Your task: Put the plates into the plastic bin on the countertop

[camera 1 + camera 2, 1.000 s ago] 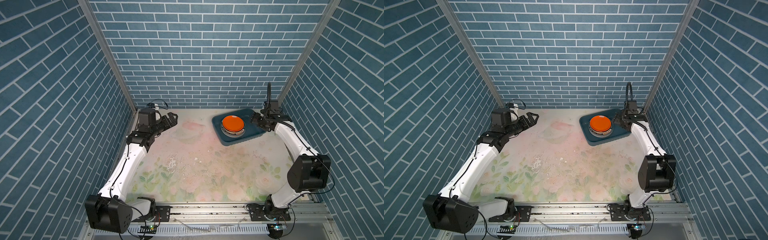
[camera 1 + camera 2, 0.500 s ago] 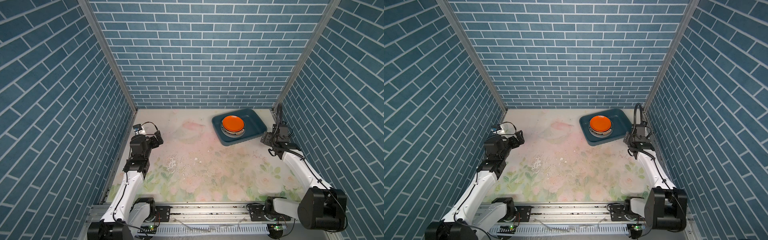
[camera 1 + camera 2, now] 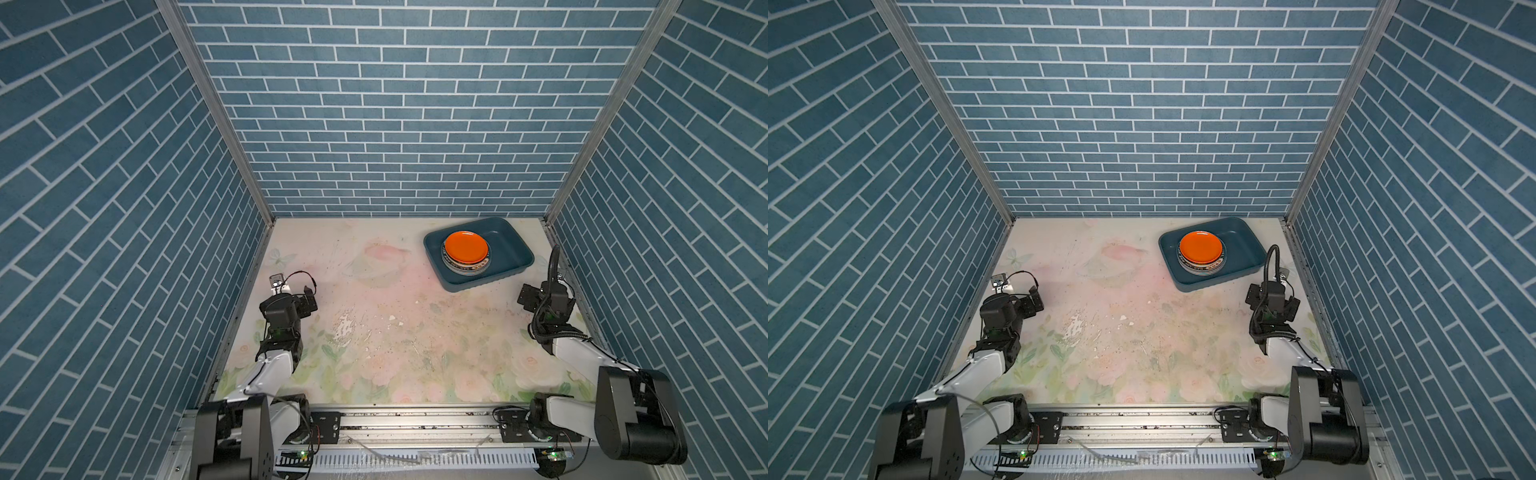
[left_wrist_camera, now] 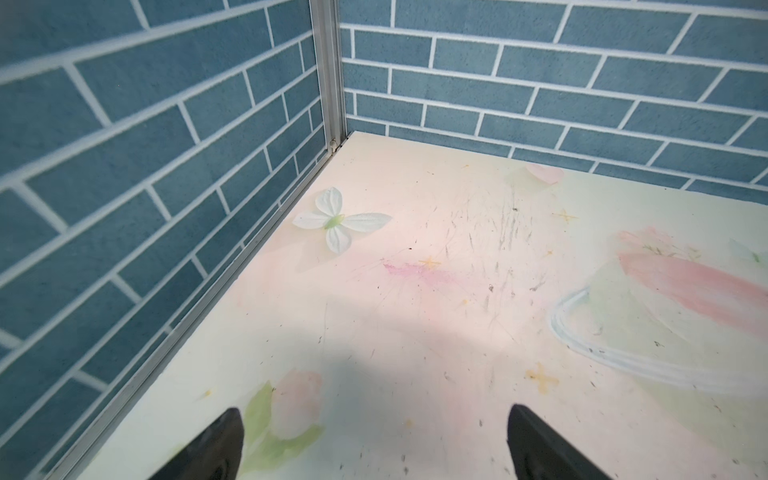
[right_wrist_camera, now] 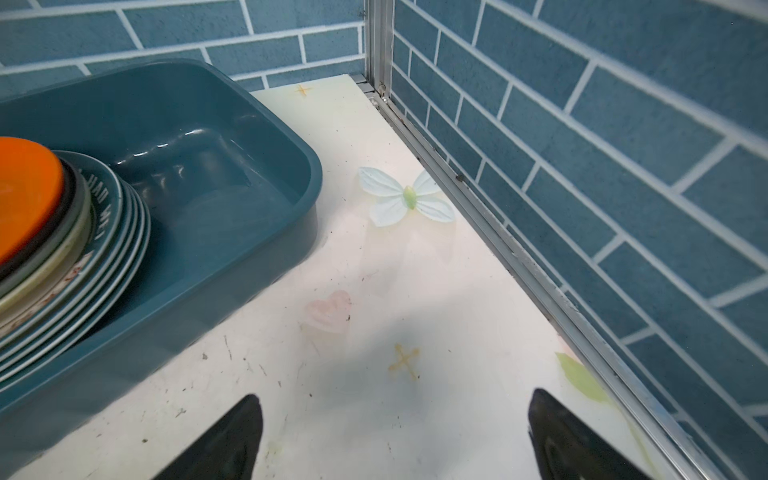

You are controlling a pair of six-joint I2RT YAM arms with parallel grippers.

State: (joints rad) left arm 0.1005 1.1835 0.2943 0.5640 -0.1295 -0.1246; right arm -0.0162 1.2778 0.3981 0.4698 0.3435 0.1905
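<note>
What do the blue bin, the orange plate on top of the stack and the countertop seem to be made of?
Bin: likely moulded plastic, semi-gloss; soft highlights on its floor, rounded corners.
Orange plate: smooth, even colour, slight sheen; perhaps melamine or plastic, glazed ceramic not excluded.
Countertop: apparently a printed floral film on a flat board, matte; scuffed patches show white.

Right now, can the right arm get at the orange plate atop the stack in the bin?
Probably yes. The right gripper is open and empty, close beside the bin; only bare countertop lies between them, and the orange plate lies uncovered on top of the stack.
</note>
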